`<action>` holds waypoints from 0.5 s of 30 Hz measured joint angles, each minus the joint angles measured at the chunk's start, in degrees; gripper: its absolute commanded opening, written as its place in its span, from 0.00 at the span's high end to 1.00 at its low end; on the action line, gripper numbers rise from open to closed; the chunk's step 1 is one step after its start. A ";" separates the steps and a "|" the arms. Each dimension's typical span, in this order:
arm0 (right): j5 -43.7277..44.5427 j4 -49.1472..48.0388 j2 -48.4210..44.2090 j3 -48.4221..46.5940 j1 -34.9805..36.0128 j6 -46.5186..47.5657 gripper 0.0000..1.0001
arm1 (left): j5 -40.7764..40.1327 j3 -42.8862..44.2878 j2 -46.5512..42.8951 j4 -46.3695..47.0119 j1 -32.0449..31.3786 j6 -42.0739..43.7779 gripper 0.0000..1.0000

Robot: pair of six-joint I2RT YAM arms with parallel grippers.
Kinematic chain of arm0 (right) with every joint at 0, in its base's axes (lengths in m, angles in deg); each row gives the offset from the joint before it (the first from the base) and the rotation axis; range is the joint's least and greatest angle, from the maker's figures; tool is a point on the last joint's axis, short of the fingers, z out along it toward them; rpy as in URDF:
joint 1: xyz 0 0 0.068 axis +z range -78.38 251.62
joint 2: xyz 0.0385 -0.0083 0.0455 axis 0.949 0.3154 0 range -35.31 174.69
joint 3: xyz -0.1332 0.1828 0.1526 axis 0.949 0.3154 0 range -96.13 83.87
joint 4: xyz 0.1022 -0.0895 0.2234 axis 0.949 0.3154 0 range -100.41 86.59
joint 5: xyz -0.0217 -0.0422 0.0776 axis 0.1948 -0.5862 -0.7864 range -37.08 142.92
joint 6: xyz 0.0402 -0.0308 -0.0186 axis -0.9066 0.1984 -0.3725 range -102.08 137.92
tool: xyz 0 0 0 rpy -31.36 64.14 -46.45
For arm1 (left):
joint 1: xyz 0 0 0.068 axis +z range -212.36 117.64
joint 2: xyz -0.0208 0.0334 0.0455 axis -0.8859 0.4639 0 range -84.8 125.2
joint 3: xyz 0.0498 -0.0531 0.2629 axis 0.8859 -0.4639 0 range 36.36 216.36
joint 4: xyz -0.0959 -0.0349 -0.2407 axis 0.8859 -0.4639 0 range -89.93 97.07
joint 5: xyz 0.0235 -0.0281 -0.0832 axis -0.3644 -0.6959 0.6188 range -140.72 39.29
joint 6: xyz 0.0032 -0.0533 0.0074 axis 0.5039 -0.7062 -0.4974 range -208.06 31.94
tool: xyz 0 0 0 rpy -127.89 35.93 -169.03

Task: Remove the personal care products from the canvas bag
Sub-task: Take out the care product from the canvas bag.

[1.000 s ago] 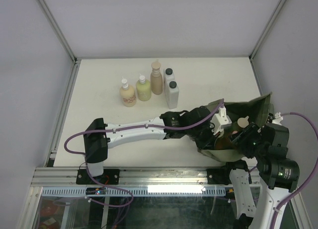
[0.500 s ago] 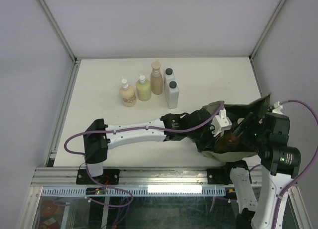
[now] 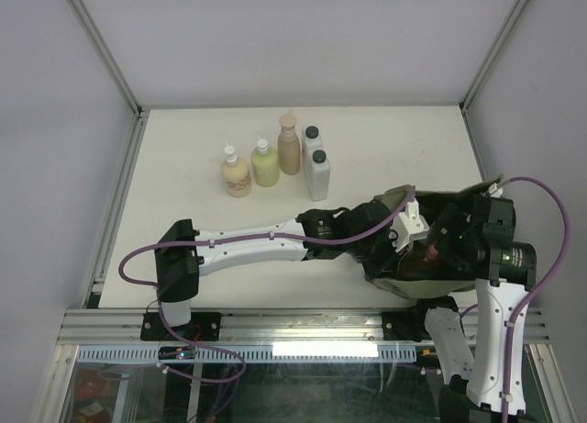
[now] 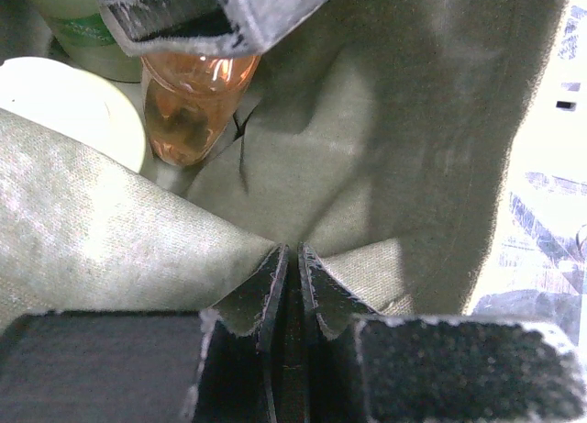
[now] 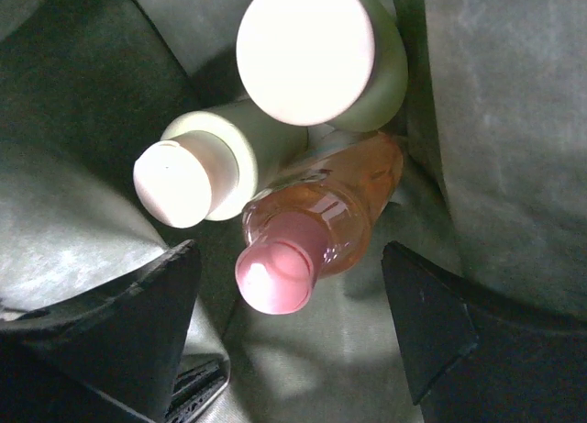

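no readable text, green print on pale plastic bottle (image 4: 69,38) in olive canvas bag (image 4: 413,120) blurred beyond reading, dark mark on squat tan bottle (image 3: 237,177) too small

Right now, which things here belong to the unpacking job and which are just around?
Job: canvas bag; orange bottle and two pale bottles inside it; five bottles already out; left gripper; right gripper.
Not: table, purple cable, aluminium frame.

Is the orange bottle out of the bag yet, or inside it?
Inside. The orange bottle lies within the canvas bag beside two pale bottles, the open right gripper poised over its pink cap.
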 measured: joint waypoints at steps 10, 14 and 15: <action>0.28 -0.20 3.82 6.19 0.24 -1.51 0.21 | 0.07 1.36 0.81 -0.31 0.00 1.64 0.91; 0.52 -0.55 5.57 6.25 0.31 -2.40 0.25 | 0.04 1.46 0.81 -0.46 0.00 2.56 0.91; 0.63 -0.59 6.43 6.25 0.33 -2.58 0.28 | 0.04 1.46 0.81 -0.52 0.00 2.73 0.91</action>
